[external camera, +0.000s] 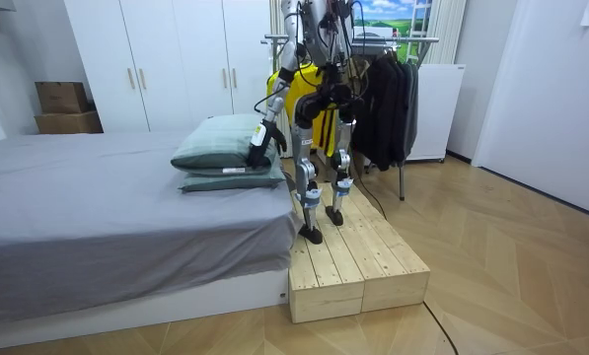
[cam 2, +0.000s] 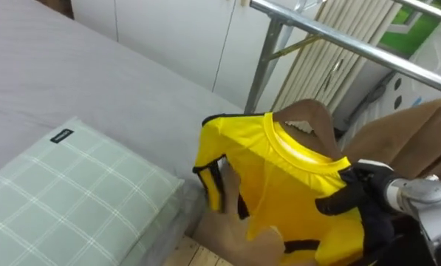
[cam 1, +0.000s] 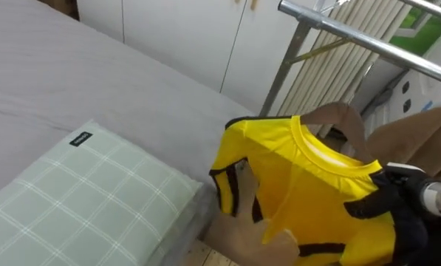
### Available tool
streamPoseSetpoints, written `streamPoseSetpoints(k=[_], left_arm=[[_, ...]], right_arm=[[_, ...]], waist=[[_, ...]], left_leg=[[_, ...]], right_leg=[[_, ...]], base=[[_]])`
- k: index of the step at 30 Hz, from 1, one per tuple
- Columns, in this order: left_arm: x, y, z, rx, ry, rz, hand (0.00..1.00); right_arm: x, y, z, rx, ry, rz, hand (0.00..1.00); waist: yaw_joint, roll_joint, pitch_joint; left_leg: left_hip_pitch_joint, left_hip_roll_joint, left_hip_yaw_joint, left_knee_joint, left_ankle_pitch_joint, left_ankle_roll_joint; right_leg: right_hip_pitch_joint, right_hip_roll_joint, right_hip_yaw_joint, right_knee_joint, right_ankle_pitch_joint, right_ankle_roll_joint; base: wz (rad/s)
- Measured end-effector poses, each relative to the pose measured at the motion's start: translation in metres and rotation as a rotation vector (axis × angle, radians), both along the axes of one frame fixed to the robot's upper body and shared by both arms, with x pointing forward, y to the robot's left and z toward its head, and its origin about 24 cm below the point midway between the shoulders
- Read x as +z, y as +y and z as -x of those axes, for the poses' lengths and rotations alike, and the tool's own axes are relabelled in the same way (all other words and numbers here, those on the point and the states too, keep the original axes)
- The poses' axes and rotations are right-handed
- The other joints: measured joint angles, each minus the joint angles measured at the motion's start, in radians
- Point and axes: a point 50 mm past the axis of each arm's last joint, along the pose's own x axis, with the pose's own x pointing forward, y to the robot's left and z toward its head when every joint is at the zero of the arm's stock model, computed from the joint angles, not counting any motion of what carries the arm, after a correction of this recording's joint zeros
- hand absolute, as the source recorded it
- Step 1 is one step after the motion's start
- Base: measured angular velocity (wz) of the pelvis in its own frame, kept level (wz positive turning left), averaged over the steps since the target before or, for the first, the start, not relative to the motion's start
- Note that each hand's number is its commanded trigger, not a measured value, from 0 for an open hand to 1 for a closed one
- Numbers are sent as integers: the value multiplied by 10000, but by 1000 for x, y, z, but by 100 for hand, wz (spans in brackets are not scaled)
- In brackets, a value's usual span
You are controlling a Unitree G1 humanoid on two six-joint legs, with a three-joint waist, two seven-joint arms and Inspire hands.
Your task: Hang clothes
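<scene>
The yellow shirt (cam 2: 279, 185) is clasped by the right hand (cam 2: 359, 189) — under the rail (cam 2: 331, 37). The left hand (external camera: 261, 140) is seen beside the pillow (external camera: 220, 140) — its state cannot be told.

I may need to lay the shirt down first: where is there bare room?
The grey bed is bare between the checked pillow and the white wardrobe doors. The rack's rail is bare above the yellow shirt. It is crowded by the right hand, where brown cloth hangs close.

eye views: head-mounted, looking down, near | room view: across room, facing robot | shared: bed (cam 1: 94, 81), pillow (cam 1: 87, 192), rack (cam 1: 368, 41)
</scene>
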Motion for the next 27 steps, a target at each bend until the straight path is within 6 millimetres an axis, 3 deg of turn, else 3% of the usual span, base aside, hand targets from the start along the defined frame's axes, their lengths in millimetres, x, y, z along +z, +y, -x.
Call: streamPoseSetpoints(k=[11,23,27], left_arm=[[0,-1,5,-79,134,-9,0],[-2,-4,10,-180,318,135,0],[-2,-5,21,-201,455,132,0]], right_arm=[[6,-6,-3,-239,-367,1353,100],[29,-24,-6,-985,-1386,2337,100],[46,-25,-15,-1486,-2373,2792,100]], waist=[[-38,-4,-5],[-62,153,-46],[-275,189,-79]], left_leg=[[-7,28,12,-20,-19,-14],[32,18,-1,-51,-18,-16],[47,13,7,-42,-15,-17]], right_leg=[[9,-2,-71,6,2,-2],[52,-7,-85,16,30,-33],[56,-1,-76,6,31,-33]], base=[[0],[0],[0]])
